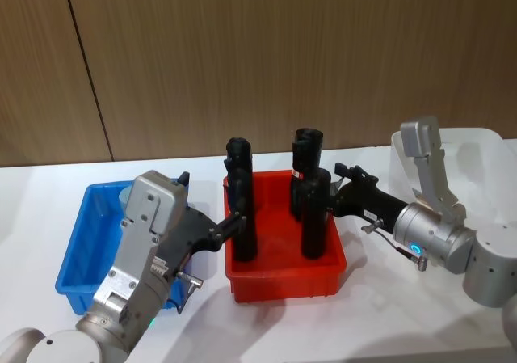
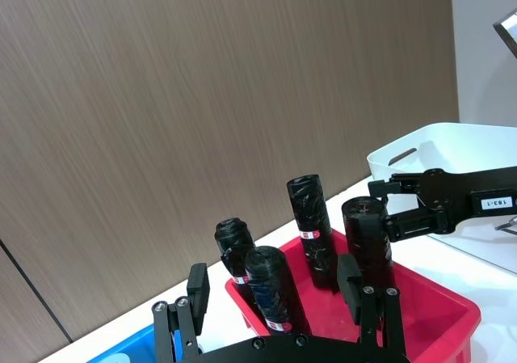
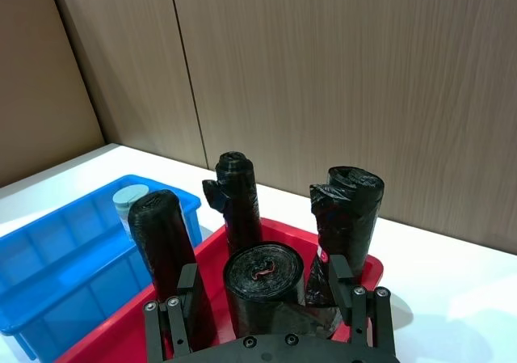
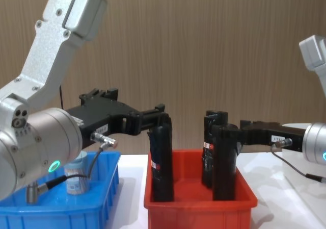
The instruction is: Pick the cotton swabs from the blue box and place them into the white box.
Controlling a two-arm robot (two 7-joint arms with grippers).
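Observation:
One jar of cotton swabs, clear with a pale blue lid, stands in the blue box at the left. The white box sits at the far right. My left gripper is open, held above the table between the blue box and the red bin, its fingertips by the front left black roll. From the right, my right gripper reaches in open, close to the front right roll. Neither gripper holds anything.
A red bin stands in the middle between the two boxes, holding several tall black rolls. A wooden wall panel runs behind the white table. Bare table lies in front of the bins.

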